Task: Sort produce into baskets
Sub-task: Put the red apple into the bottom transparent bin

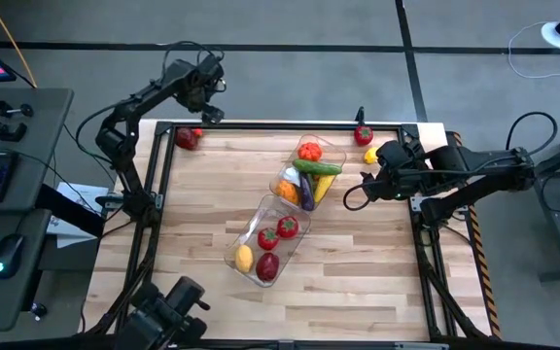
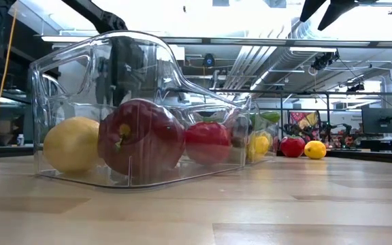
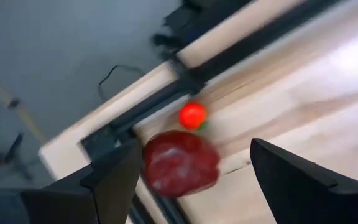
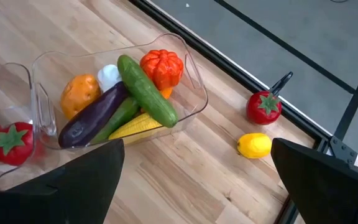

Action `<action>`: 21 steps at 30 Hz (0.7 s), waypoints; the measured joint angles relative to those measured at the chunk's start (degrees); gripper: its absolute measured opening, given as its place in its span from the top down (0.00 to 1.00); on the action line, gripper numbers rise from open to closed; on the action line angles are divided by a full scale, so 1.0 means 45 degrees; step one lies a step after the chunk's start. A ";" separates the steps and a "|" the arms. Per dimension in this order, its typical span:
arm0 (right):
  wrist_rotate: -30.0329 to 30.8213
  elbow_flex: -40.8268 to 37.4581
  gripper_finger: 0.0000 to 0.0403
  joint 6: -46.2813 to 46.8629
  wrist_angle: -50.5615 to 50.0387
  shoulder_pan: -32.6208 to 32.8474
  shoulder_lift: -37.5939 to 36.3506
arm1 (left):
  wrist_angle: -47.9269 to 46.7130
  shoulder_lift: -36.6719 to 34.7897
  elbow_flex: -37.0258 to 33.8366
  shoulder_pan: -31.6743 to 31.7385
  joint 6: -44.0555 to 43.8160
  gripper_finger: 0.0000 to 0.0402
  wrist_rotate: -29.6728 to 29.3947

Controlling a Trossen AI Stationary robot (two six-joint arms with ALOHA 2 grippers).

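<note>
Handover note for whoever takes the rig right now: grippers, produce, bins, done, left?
Left gripper: open, above dark red apple and small red tomato at far left corner.
Right gripper: open, empty, beside far clear plastic bin.
Done: far bin holds the vegetables; near clear bin holds a yellow mango and red fruit.
Left: the corner pair, plus loose red tomato and loose yellow lemon at far right edge.

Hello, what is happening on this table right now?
A two-armed robot is sorting toy produce into two clear baskets, both already holding pieces. The left gripper, open, hovers over a dark red apple and a small tomato at the table's far left corner. The right gripper, open and empty, waits near a loose tomato and lemon.
</note>
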 joint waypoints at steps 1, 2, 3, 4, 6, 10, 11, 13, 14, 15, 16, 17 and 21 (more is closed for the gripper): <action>0.0006 0.0000 0.01 0.0014 0.0000 0.0000 0.0000 | 0.0035 0.0004 -0.0004 -0.0004 0.0321 0.28 0.0275; 0.0038 0.0000 0.01 0.0057 0.0000 0.0000 0.0000 | 0.0062 0.0005 -0.0055 -0.0005 0.0490 0.28 0.0397; 0.0103 0.0000 0.01 0.0119 0.0001 0.0000 0.0000 | 0.0094 0.0005 -0.0106 -0.0005 0.0574 0.28 0.0426; 0.0173 0.0000 0.01 0.0221 0.0000 0.0000 0.0000 | 0.0135 0.0005 -0.0162 0.0012 0.0647 0.27 0.0423; 0.0451 0.0000 0.01 0.0482 0.0010 0.0000 0.0036 | 0.0159 0.0008 -0.0332 0.0109 0.0820 0.25 0.0446; 0.0808 -0.0005 0.01 0.1057 0.0137 0.0000 0.0171 | -0.0191 0.0250 -0.0549 0.0285 0.1197 0.17 0.0448; 0.0896 -0.0005 0.01 0.1216 0.0232 0.0000 0.0235 | -0.0290 0.0356 -0.0549 0.0325 0.1263 0.15 0.0428; 0.1245 -0.0005 0.01 0.1442 0.0378 0.0000 0.0469 | -0.0294 0.0523 -0.0552 0.0346 0.1310 0.11 0.0201; 0.1518 -0.0005 0.01 0.1587 0.0423 0.0000 0.0651 | -0.0288 0.0571 -0.0554 0.0347 0.1270 0.10 0.0066; 0.1823 -0.0005 0.01 0.1736 0.0469 0.0000 0.0840 | -0.0238 0.0586 -0.0554 0.0345 0.1198 0.09 -0.0107; 0.2155 -0.0005 0.01 0.1921 0.0539 0.0000 0.1064 | -0.0150 0.0588 -0.0554 0.0335 0.1043 0.09 -0.0196; 0.2459 -0.0005 0.01 0.2165 0.0655 0.0000 0.1325 | -0.0088 0.0588 -0.0554 0.0328 0.0864 0.09 -0.0224; 0.2767 -0.0005 0.01 0.3011 0.1873 -0.0016 0.2446 | -0.0107 0.0588 -0.0554 0.0282 0.0598 0.09 -0.0237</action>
